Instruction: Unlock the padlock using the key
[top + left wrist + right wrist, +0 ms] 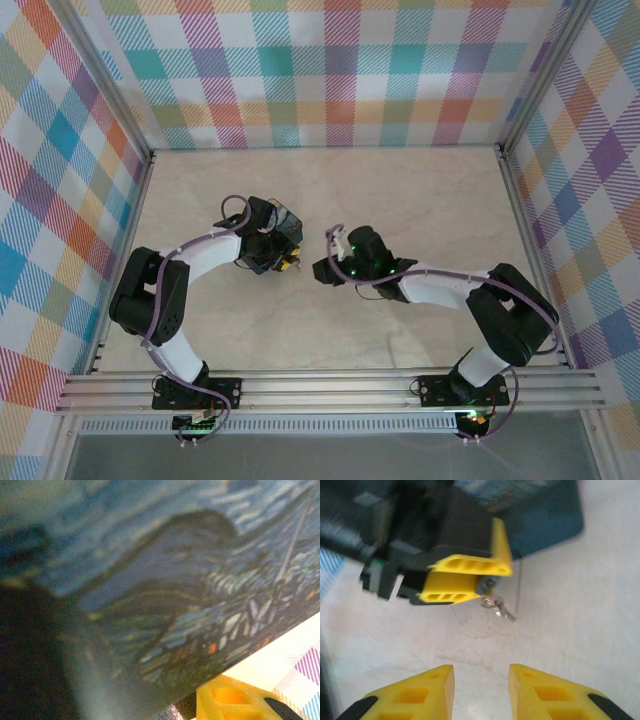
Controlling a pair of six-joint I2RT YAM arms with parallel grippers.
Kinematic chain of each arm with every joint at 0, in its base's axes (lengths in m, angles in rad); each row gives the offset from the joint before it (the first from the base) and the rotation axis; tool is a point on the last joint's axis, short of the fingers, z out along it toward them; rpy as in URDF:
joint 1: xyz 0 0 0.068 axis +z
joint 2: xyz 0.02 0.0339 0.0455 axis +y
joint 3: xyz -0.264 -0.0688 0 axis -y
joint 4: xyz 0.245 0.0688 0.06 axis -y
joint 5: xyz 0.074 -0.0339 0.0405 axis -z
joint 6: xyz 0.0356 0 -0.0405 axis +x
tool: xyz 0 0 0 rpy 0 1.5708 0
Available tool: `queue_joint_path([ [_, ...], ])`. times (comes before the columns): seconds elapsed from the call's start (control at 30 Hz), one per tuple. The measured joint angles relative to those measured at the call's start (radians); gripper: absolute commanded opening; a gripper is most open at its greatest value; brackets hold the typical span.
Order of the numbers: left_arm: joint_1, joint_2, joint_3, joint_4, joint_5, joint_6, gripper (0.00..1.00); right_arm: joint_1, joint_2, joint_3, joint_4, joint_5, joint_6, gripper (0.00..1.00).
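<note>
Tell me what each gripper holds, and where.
The right fingers stand apart, empty. The left fingers appear to pinch the padlock at their tips, key dangling below.

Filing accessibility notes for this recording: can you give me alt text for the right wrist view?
The yellow-fingered left tool appears to pinch a tiny dark-and-silver metal padlock, a small silver key dangling under it, above a pale marbled table. A blurred blue painted tin box sits behind; the yellow-fingered right tool below stands open and empty.

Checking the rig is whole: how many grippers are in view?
2. The left gripper, beside the blue tin, grips the padlock; the right gripper, open, faces it.
</note>
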Motion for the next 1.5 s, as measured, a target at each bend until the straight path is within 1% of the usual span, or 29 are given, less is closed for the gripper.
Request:
queue_joint_path([
  [0.1, 0.004, 0.004, 0.018, -0.041, 0.011, 0.02, 0.12, 0.064, 0.011, -0.011, 0.064, 0.071, -0.27, 0.33],
  [0.13, 0.005, 0.01, 0.029, -0.059, 0.014, 0.03, 0.12, 0.073, 0.022, -0.011, 0.09, 0.09, -0.361, 0.31],
  [0.23, 0.006, 0.022, 0.052, -0.093, 0.023, 0.042, 0.12, 0.073, 0.073, -0.011, 0.182, 0.127, -0.612, 0.32],
  [0.33, 0.006, 0.031, 0.068, -0.117, 0.03, 0.053, 0.12, 0.072, 0.13, -0.012, 0.264, 0.153, -0.813, 0.35],
  [0.43, 0.006, 0.035, 0.079, -0.132, 0.034, 0.058, 0.12, 0.072, 0.167, -0.024, 0.329, 0.166, -0.955, 0.35],
  [0.53, 0.006, 0.043, 0.092, -0.147, 0.038, 0.06, 0.12, 0.074, 0.182, -0.037, 0.382, 0.174, -1.054, 0.33],
  [0.7, 0.006, 0.045, 0.096, -0.153, 0.041, 0.061, 0.12, 0.078, 0.203, -0.039, 0.458, 0.185, -1.153, 0.3],
  [0.8, 0.006, 0.045, 0.096, -0.153, 0.041, 0.061, 0.12, 0.08, 0.216, -0.039, 0.468, 0.184, -1.181, 0.27],
  [0.9, 0.006, 0.045, 0.096, -0.153, 0.042, 0.061, 0.12, 0.08, 0.236, -0.033, 0.467, 0.185, -1.199, 0.26],
  [1.07, 0.006, 0.045, 0.096, -0.153, 0.042, 0.06, 0.12, 0.082, 0.261, -0.032, 0.464, 0.185, -1.206, 0.27],
  [1.13, 0.006, 0.045, 0.096, -0.153, 0.045, 0.06, 0.12, 0.084, 0.27, -0.023, 0.464, 0.185, -1.207, 0.26],
  [1.4, 0.007, 0.044, 0.095, -0.151, 0.044, 0.06, 0.12, 0.086, 0.311, 0.026, 0.463, 0.186, -1.207, 0.15],
  [1.5, 0.011, 0.044, 0.094, -0.145, 0.043, 0.059, 0.11, 0.086, 0.317, 0.032, 0.463, 0.186, -1.205, 0.13],
])
